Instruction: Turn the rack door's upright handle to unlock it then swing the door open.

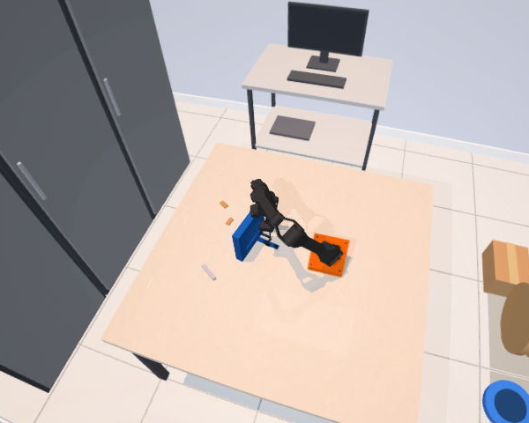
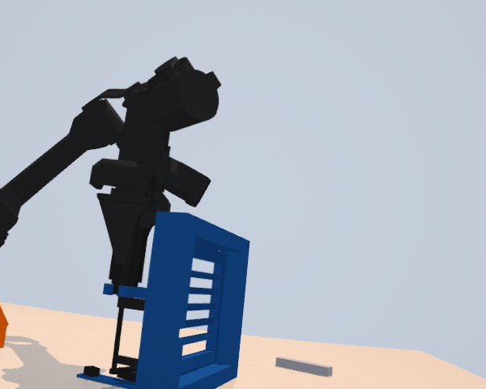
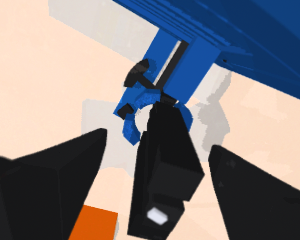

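Observation:
The blue rack frame (image 1: 238,248) (image 2: 164,271) (image 3: 270,30) stands upright on the table. The barred door (image 2: 201,291) shows inside the frame and looks shut. The black upright handle (image 3: 172,155) stands out in front of it, above blue brackets (image 2: 130,292) (image 3: 187,116) and a thin black rod (image 2: 117,335). My gripper (image 3: 159,144) points down over the handle and is open. In the wrist view one finger is on each side of the handle, with a visible gap on both sides. In the exterior view a finger covers part of the handle.
A blue strip (image 2: 104,380) with a black block lies low in front of the frame. A grey bar (image 1: 208,271) (image 2: 304,366) and two small orange-brown blocks (image 1: 223,204) (image 1: 229,221) lie behind the rack. The arm's orange base plate (image 1: 316,263) (image 3: 96,222) is on the handle side.

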You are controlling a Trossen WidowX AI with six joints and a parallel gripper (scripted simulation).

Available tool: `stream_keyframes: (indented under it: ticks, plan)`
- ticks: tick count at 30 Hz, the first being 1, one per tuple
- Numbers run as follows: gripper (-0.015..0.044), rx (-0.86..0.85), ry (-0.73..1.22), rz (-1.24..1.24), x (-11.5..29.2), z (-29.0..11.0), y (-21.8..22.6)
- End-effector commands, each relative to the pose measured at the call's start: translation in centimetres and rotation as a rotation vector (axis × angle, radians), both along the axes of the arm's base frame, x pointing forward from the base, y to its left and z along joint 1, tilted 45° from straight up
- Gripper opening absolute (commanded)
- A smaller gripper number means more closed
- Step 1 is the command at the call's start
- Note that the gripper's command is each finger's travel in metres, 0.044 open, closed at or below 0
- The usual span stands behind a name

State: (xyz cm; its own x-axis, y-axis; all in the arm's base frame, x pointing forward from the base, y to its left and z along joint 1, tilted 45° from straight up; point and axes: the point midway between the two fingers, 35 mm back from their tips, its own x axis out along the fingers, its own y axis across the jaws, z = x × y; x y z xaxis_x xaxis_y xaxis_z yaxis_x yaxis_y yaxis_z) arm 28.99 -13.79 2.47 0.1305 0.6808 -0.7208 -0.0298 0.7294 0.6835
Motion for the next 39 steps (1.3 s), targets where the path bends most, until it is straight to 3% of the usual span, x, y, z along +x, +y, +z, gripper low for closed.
stream_keyframes:
  ticks: [1,24,32,39]
  plan:
    - [0.0284,-0.031,-0.150,0.158,0.00,0.02,-0.02]
    - [0.0284,-0.175,-0.920,0.972,0.03,0.05,0.04]
    - [0.0284,-0.180,-0.943,0.996,0.03,0.05,0.04]
    - [0.0101,-0.180,-0.943,0.996,0.03,0.05,0.04]
